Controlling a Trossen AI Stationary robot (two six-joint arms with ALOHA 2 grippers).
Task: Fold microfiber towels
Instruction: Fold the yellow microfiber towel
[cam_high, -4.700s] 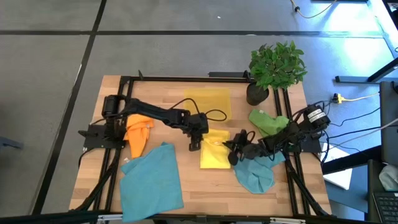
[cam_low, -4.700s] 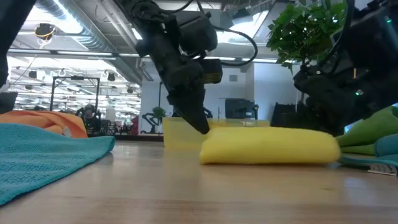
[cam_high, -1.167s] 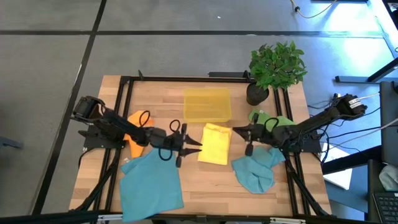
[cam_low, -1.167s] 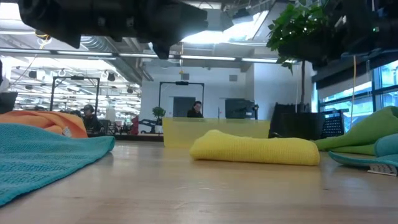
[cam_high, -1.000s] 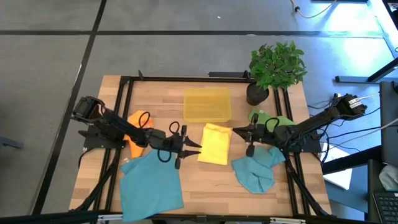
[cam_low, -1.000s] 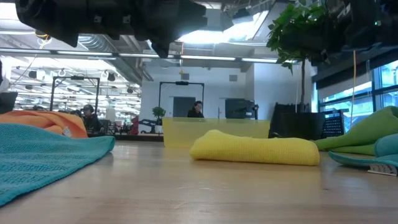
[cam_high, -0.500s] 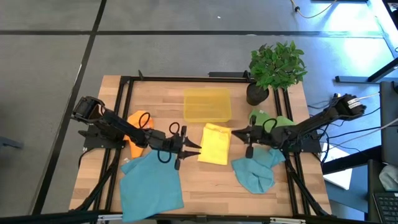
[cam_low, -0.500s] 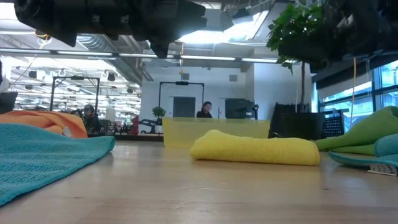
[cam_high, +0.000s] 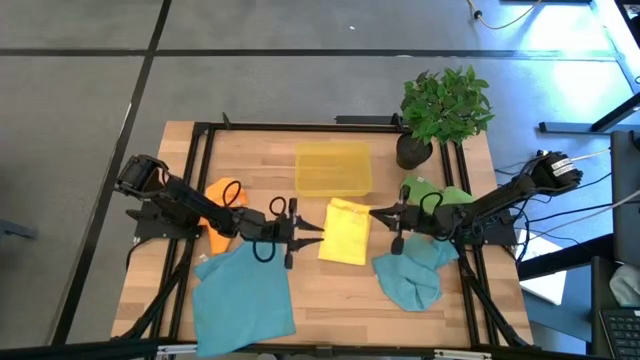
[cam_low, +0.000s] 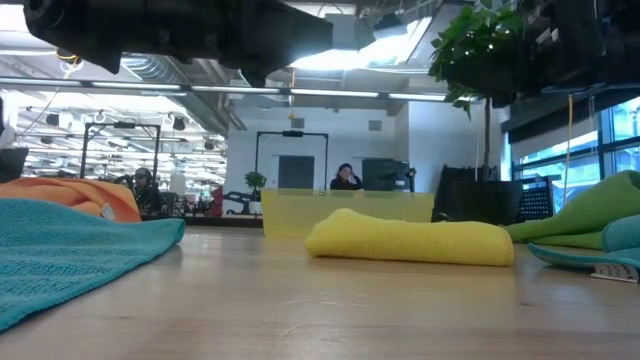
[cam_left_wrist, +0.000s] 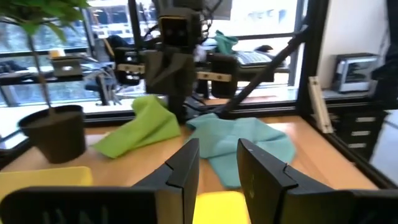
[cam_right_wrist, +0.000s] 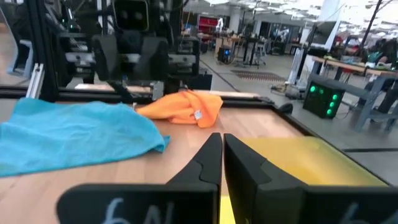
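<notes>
Nearest the front edge of the wooden table, two teal towels lie unfolded: a large teal-blue towel spread flat on the left and a crumpled second teal towel on the right, both apparently waiting their turn. Just beyond them, at the table's middle, a yellow towel rests as a neat folded pad, and the two arms hang level above the table on either side of it, tips pointing inward. The left tool hovers beside the pad's left edge with its fingers a small way apart and nothing between them; the right tool hovers off the pad's right edge, fingers pressed together, also empty. That stand-off suggests the yellow fold is finished and the arms have let go. Farther out, an orange towel lies bunched under the left arm and a green towel lies loosely heaped by the right arm's base, neither folded yet. Toward the table's far edge stand a translucent yellow bin and a potted plant. Beyond is a bright open workshop with ceiling lights, glass partitions and, in the low view, a person seated in the distance.
</notes>
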